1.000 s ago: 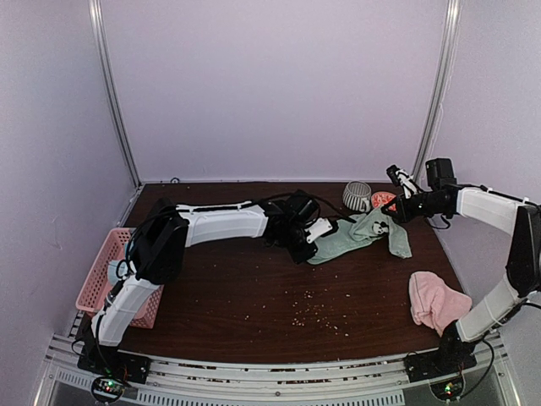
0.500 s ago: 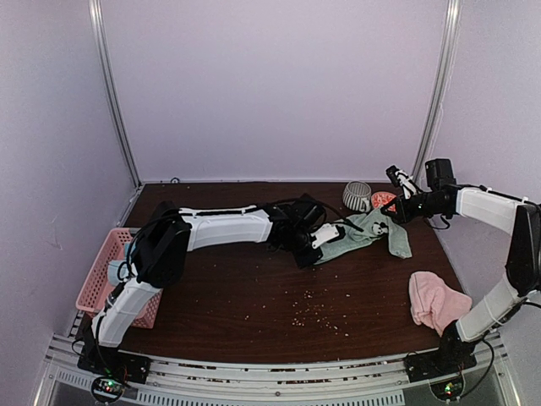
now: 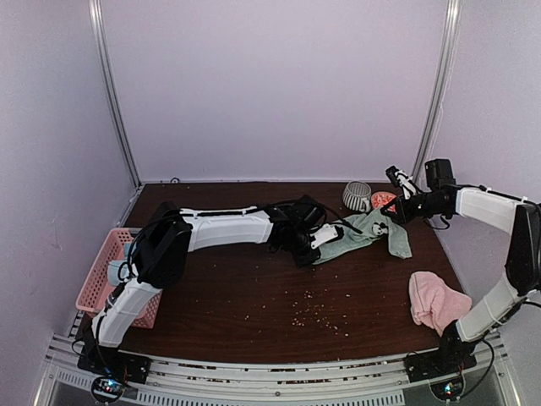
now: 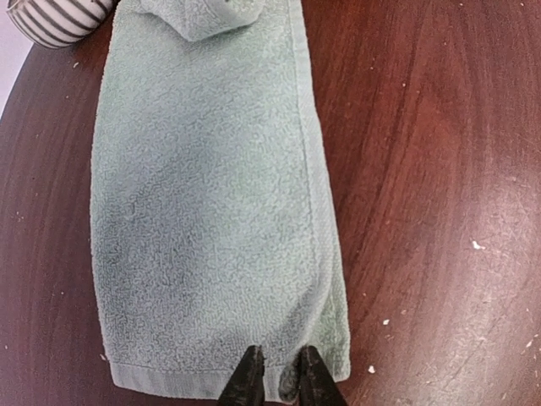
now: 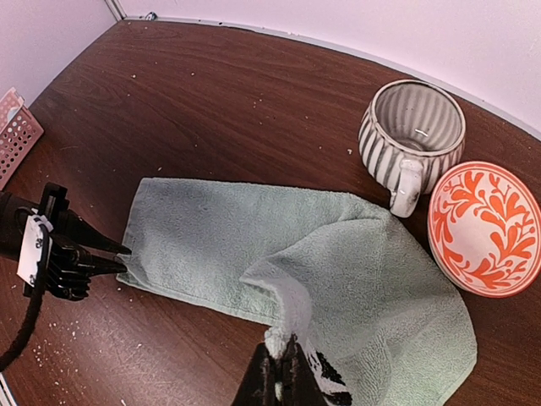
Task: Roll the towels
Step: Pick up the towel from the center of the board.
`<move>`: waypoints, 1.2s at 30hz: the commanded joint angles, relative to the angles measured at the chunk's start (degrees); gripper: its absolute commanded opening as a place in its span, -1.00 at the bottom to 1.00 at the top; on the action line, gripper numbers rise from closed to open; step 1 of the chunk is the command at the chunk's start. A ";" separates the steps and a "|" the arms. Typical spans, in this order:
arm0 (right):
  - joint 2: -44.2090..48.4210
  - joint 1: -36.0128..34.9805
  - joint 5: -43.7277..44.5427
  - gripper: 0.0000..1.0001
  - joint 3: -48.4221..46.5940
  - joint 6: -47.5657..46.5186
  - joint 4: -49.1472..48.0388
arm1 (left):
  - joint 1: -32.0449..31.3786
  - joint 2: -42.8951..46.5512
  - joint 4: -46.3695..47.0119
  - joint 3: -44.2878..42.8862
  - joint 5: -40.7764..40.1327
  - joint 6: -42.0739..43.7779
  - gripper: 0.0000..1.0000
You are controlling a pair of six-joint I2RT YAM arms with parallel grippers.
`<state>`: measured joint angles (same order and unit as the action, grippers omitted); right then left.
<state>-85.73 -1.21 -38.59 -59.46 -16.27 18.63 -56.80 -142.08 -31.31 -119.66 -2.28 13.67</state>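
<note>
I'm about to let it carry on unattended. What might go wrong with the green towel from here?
The left gripper bites only the hem of the green towel, so it may slip out. The right gripper holds a raised fold close to the mug and bowl; pulling may drag cloth into them. Opposite pulls would stretch, not roll, it.

No readable text anywhere I look, only a small white bracket [image 5: 33, 243] beside my left jaws
</note>
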 commanded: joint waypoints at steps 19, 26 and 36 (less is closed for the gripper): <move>-1.89 0.44 2.07 -1.00 -4.86 0.55 2.23 | 4.06 9.09 5.64 6.89 -6.27 -2.94 -1.00; -2.88 5.30 2.44 -1.00 -26.72 -0.46 12.19 | 12.31 25.38 5.07 9.98 -11.59 -5.04 -1.00; 4.80 7.37 -1.68 -1.00 -40.83 0.94 19.46 | 13.64 46.40 0.19 12.32 -13.98 -6.72 -1.00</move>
<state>-86.17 6.35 -37.63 -101.93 -16.16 33.82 -41.82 -101.80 -28.73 -110.32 -15.49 9.47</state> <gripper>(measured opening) 0.007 0.005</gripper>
